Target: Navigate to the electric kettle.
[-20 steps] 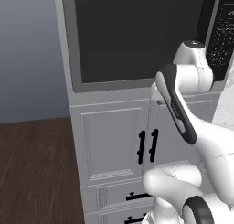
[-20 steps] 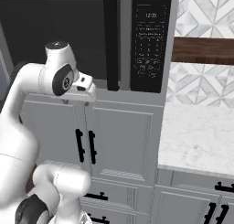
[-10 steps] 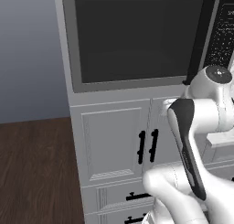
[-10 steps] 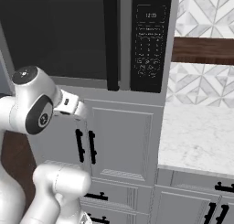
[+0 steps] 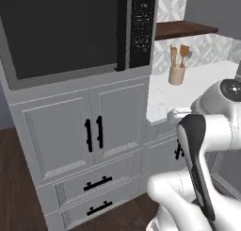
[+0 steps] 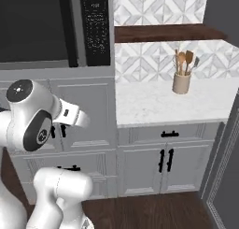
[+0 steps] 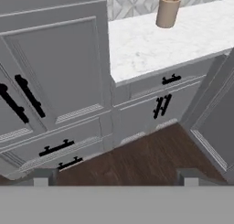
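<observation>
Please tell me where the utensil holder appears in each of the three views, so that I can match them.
Left base view: utensil holder at upper right, on the white counter.
Right base view: right of centre, upper half, by the tiled wall.
Hand view: top edge, right of centre, utensils cut off.
Shared landmark: the counter corner beside the tall cabinet.

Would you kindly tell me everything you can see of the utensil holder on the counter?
The utensil holder is a plain tan cylinder, matte like ceramic, standing upright on the white marbled counter near the patterned backsplash, below the dark wooden shelf. Several wooden utensils stick up out of it, a spoon and a spatula among them, plus a darker one. Nothing else touches it. The left base view shows it right of the microwave.
</observation>
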Robot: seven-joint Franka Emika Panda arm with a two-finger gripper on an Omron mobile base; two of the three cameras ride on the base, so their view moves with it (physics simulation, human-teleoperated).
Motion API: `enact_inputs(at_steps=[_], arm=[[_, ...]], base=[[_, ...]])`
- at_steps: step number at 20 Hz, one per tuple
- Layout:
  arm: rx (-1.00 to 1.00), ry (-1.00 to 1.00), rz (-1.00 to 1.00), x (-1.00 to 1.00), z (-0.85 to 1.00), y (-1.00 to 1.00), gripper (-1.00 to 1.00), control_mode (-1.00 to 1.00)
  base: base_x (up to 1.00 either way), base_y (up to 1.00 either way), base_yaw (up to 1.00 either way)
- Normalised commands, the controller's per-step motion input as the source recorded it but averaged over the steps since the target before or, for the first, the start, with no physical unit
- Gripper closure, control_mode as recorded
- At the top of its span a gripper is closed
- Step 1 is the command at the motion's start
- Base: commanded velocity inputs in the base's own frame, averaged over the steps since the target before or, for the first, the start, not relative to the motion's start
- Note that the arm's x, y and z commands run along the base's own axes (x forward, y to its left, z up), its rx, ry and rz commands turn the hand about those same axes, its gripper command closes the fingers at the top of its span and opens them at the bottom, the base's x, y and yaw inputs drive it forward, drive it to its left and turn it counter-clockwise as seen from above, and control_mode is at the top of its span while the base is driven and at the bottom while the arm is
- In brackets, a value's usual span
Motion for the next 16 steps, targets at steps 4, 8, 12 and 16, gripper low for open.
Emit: enact_inputs(at_steps=[4, 8, 12, 16], arm=[[0.00, 0.00, 0.00, 0.00, 0.00, 0.00, -1.00, 1.00], [0.00, 0.00, 0.00, 0.00, 0.00, 0.00, -1.00, 1.00], [0.00, 0.00, 0.00, 0.00, 0.00, 0.00, -1.00, 1.00], [0.00, 0.00, 0.00, 0.00, 0.00, 0.00, -1.00, 1.00]], base=[[-0.01, -0.54, -0.82], [0.00, -0.06, -0.99], [0.00, 0.00, -1.00], [0.00, 0.00, -1.00]])
